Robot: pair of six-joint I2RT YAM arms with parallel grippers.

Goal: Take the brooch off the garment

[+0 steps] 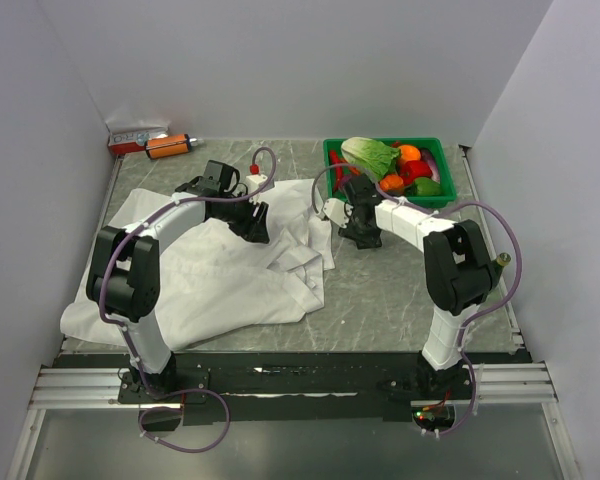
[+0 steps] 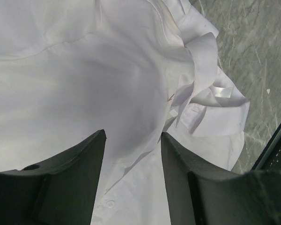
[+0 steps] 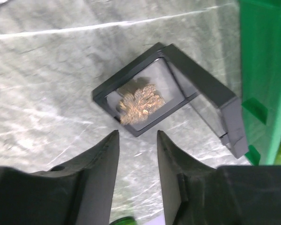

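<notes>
Shirt (image 1: 210,270): crumpled on the desk (image 1: 380,290), edges cut off in the left wrist view.
Left pincer (image 2: 132,136): released, spread above the shirt.
Right pincer (image 3: 137,135): released, empty.
Case (image 3: 210,93): black, open, hidden from above.
Brooch (image 3: 139,104): in the case, just beyond the right pincer.

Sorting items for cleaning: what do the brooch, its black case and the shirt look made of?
The brooch looks like gold-toned metal, lacy and glinting. The case seems matte black plastic with a glossy clear pane. The shirt is thin white woven cloth, softly creased.
</notes>
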